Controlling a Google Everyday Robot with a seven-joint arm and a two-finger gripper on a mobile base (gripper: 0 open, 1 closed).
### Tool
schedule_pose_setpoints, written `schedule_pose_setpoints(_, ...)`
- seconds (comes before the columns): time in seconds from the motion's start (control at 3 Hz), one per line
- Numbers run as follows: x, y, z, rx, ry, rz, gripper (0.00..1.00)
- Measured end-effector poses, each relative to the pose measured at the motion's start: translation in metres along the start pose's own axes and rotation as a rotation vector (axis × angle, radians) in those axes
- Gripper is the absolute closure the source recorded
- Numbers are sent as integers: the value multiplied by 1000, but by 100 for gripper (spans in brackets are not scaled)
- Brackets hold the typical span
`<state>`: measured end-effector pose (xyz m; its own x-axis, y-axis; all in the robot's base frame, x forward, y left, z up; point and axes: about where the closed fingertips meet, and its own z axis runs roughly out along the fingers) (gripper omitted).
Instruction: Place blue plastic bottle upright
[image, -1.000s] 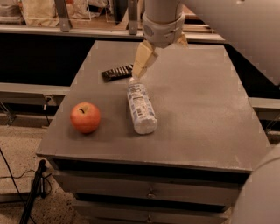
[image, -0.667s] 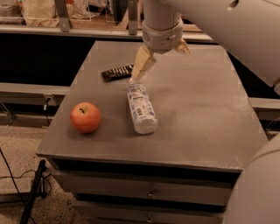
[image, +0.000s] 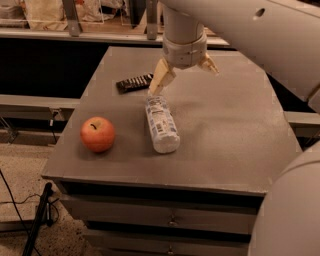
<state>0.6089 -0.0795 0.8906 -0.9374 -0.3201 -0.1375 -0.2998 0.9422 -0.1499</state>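
Note:
The blue plastic bottle (image: 161, 124) lies on its side on the grey table (image: 225, 130), its length running from far to near and its far end under my left finger. My gripper (image: 184, 72) hangs just above and behind that far end. It is open and empty. Its left finger (image: 160, 77) points down at the bottle's far end, and its right finger (image: 209, 63) is spread out to the right. I cannot tell whether the left fingertip touches the bottle.
A red apple (image: 97, 134) sits left of the bottle near the table's front left. A dark flat bar (image: 134, 83) lies behind the bottle, left of the gripper. The table's front edge is close below the bottle, with drawers (image: 170, 220) underneath.
My gripper has come down a little toward the bottle's far end, and its right finger now shows lower. The bottle, apple and bar have not moved.

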Motion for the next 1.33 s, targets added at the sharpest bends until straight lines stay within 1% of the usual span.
schedule_pose_setpoints(0.33,-7,12,6,-28,32,39,0)
schedule_pose_setpoints(0.67,-11,30,6,-42,51,88,0)
schedule_pose_setpoints(1.0,-12,43,8,-47,40,113,0)
schedule_pose_setpoints(1.33,-3,47,15,-45,42,138,0)
